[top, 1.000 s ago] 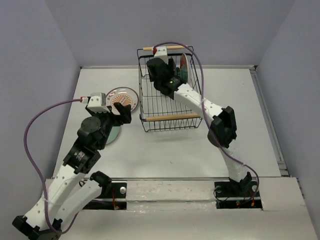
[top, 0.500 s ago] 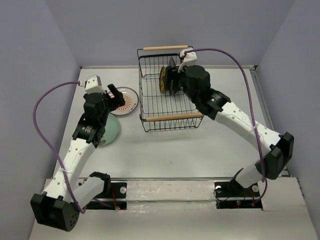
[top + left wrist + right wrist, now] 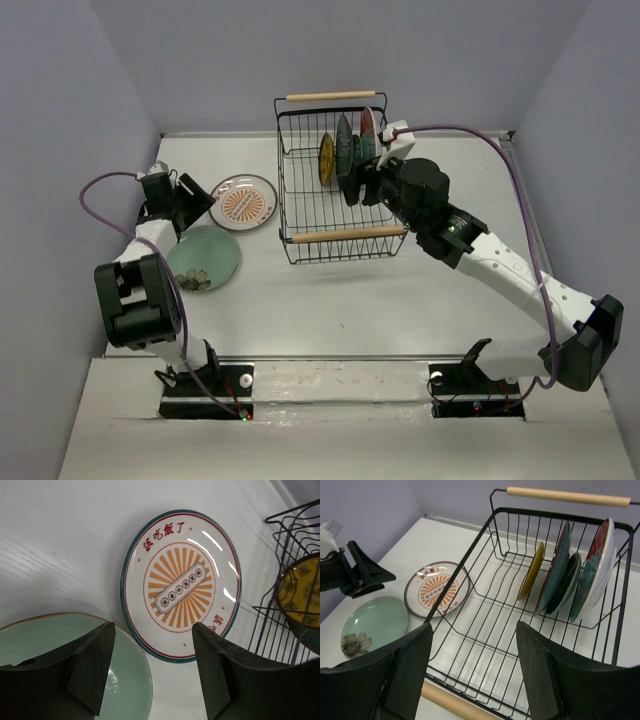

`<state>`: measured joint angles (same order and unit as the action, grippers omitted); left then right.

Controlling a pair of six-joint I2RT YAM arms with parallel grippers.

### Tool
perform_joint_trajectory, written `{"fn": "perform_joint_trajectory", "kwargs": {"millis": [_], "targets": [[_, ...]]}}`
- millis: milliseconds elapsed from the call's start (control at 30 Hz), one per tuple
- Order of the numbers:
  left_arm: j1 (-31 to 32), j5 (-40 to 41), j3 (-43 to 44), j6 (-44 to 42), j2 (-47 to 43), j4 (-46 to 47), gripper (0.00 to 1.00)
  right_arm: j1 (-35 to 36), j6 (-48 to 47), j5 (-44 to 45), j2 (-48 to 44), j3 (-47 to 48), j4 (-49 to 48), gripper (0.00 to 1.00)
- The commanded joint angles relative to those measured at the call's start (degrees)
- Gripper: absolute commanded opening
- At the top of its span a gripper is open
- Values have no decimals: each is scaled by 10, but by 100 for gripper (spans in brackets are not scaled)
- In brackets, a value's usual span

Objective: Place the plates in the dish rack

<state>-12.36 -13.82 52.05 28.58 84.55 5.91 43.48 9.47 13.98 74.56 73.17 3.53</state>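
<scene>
Two plates are not loaded yet, both flat on the table (image 3: 330, 300) left of the dish rack (image 3: 340, 235). They are the white plate with orange centre (image 3: 180, 585) and the pale mint plate (image 3: 203, 257), which sit just beside each other; can't tell if the rims touch. The left gripper (image 3: 152, 672) has its jaws apart with nothing between them. It is low over the table at the outer left side of the two plates.

Key relation: the white plate lies straight ahead of the left fingers, on the rack side, and the mint plate is down by the left-hand finger. The right gripper (image 3: 470, 675) is also spread and empty, hanging above the near half of the rack.

Four plates stand on edge at the rack's far end, in order from the left-arm side:
- amber-yellow plate (image 3: 534, 570)
- large blue-teal plate (image 3: 555, 565)
- small dark teal plate (image 3: 568, 582)
- red plate with teal flowers (image 3: 597, 565)

Judgement: the left arm is clearly nearer both loose plates, while the right arm would have to reach across the rack wall. The white plate is round, so it has no long axis to line up with. What counts is that it lies flat, so the rim facing the fingers is the only place to pinch. The free wires look to be on the amber plate's open side, which faces the left arm
</scene>
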Motion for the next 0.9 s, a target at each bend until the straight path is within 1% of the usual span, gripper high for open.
{"fn": "perform_joint_trajectory", "kwargs": {"millis": [0,133,233,433,533,633,733,867], "targets": [[-13,-50,68,-20,75,10,70,0,-3,-13,-24,-21,-28,73],[-14,-56,121,-46,147,-10,66,0,-4,-11,-28,-30,-28,72],[-15,-32,146,-63,176,-19,66,0,-6,-18,-27,-30,-28,72],[-20,-25,190,-81,228,-42,64,0,-9,-20,-15,-24,-29,72],[-20,-39,209,-90,255,-49,62,0,-6,-23,-10,-23,-47,72],[-20,-84,225,-99,283,-54,60,0,-2,-25,-2,-24,-49,71],[-21,-104,234,-104,303,-56,59,0,3,-26,5,-24,-50,71],[-20,-124,238,-108,324,-56,53,0,3,-30,15,-22,-50,71]]}}
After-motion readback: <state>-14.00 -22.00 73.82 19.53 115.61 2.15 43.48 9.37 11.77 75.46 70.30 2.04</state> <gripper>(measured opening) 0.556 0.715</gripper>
